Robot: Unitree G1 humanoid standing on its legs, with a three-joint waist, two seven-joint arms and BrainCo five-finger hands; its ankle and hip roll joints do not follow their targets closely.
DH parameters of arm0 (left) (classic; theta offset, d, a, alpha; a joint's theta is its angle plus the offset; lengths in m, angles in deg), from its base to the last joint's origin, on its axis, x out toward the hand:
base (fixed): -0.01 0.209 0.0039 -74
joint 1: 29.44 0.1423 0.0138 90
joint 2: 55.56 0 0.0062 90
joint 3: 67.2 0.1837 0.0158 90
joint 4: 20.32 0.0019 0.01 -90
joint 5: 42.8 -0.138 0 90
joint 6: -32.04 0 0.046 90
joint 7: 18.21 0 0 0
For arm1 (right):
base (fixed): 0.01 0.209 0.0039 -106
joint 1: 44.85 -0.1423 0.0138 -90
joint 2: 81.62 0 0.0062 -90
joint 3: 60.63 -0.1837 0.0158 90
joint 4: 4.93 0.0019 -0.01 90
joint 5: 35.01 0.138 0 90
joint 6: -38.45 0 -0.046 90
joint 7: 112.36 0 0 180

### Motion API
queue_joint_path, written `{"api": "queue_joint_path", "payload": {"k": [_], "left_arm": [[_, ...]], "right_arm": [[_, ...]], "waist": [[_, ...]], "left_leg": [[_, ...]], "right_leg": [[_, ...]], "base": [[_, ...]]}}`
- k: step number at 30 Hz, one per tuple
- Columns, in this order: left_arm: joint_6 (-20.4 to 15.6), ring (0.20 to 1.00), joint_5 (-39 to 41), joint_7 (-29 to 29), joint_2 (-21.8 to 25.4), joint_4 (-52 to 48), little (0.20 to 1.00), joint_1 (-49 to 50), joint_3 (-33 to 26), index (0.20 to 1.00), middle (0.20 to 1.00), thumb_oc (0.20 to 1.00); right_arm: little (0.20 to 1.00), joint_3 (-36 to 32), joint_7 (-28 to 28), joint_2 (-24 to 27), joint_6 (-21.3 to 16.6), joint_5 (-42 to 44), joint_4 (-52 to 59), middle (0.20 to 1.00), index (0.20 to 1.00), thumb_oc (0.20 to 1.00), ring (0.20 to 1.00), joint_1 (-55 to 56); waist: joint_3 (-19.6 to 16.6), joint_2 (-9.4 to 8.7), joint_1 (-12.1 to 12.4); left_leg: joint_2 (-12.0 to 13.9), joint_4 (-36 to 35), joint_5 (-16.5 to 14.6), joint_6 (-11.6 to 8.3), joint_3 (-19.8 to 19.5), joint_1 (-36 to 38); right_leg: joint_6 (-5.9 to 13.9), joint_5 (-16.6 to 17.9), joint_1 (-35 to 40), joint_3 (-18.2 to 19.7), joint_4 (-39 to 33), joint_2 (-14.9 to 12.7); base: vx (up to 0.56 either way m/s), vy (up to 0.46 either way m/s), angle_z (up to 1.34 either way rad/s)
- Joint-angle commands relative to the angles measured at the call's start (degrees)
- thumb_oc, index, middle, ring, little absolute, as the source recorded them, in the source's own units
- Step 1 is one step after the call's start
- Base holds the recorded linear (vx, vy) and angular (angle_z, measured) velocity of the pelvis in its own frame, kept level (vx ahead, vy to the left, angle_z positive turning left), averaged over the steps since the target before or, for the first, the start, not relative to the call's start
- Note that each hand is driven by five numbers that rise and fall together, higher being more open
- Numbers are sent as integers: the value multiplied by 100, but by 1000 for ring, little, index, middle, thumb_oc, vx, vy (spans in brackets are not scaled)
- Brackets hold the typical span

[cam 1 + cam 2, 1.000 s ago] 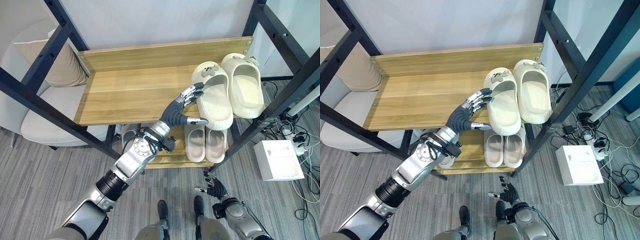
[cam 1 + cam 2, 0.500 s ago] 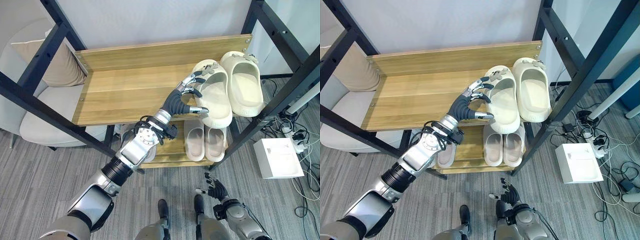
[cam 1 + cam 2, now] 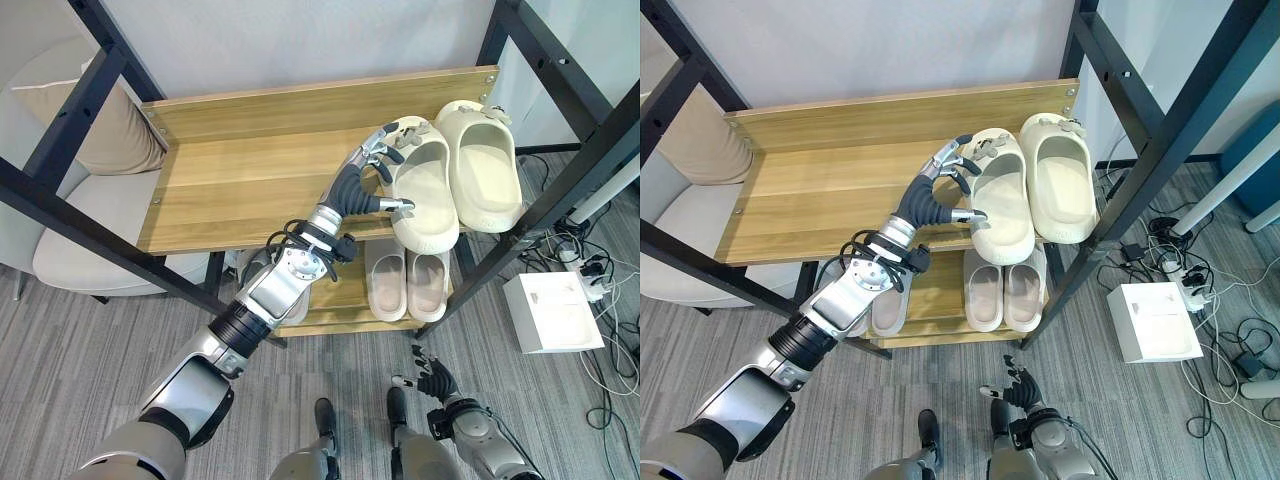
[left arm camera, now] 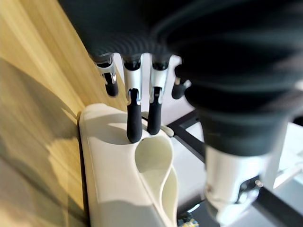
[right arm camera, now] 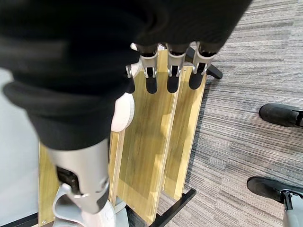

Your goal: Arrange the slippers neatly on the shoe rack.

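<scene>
On the rack (image 3: pixel 250 180), two slippers (image 3: pixel 455 185) sit side by side at the top shelf's right end. Left hand (image 3: pixel 365 180) rests relaxed fingers on the nearer one; nudge gently, keeping heels level. Right hand (image 3: pixel 432 381) hangs relaxed.

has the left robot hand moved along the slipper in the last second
Yes. The left robot hand has slid toward the back board of the shoe rack, from beside the near slipper's middle up to its toe end.
</scene>
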Motion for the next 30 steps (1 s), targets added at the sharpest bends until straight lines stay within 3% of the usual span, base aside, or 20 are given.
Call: {"api": "queue_joint_path", "payload": {"k": [1,7,10,13,16,18,23,30], "left_arm": [[138,1000,-627,428,109,829,1000,-747,-76,1000,1000,1000],[410,1000,-1741,1071,275,1077,1000,-1003,-98,1000,1000,1000],[400,1000,-1741,1055,280,1046,1000,-871,-160,1000,1000,1000],[164,1000,-1060,1200,100,620,1000,-455,-534,1000,1000,1000],[-443,1000,771,963,-157,-402,1000,354,-1086,1000,1000,1000],[-649,1000,1572,624,-260,-931,1000,857,-1207,1000,1000,1000],[-472,1000,3420,-486,-424,-1642,1000,1740,-871,1000,1000,1000],[-217,1000,4281,-1204,-248,-2314,1000,1750,-413,1000,1000,1000]], "right_arm": [[1000,-24,75,-44,-373,156,136,1000,1000,1000,1000,-113],[1000,110,170,4,-488,168,168,1000,1000,1000,1000,-132],[1000,109,175,-2,-481,165,157,1000,1000,1000,1000,-125],[1000,62,214,-74,-459,144,118,1000,1000,1000,1000,-111],[1000,-34,225,-152,-397,167,174,1000,1000,1000,1000,-115],[1000,-82,183,-209,-360,181,185,1000,1000,1000,1000,-115],[1000,-73,4,-309,-156,282,177,1000,1000,1000,1000,-128],[1000,-70,-179,-285,-54,372,147,1000,1000,1000,1000,-25]], "waist": [[99,-243,18],[122,-294,1],[111,-312,7],[75,-338,37],[48,-355,127],[16,-352,188],[-129,-389,336],[-258,-411,364]], "left_leg": [[454,-8,-454,-391,-106,268],[466,-8,-451,-400,-111,234],[474,-8,-460,-400,-83,240],[482,-8,-456,-392,-85,260],[480,-8,-435,-385,-132,275],[481,-8,-436,-382,-155,299],[469,-8,-425,-386,-250,357],[470,-8,-403,-389,-301,397]], "right_leg": [[624,-485,164,-73,6,-458],[637,-474,133,-71,6,-464],[640,-469,122,-43,6,-463],[616,-483,153,-58,6,-452],[587,-501,216,-85,6,-441],[577,-519,270,-108,6,-435],[561,-550,399,-220,6,-406],[558,-548,462,-286,6,-389]], "base": [[0,0,0],[0,0,0],[0,1,-1],[0,0,0],[-6,1,2],[2,13,11],[4,5,15],[-2,1,1]]}}
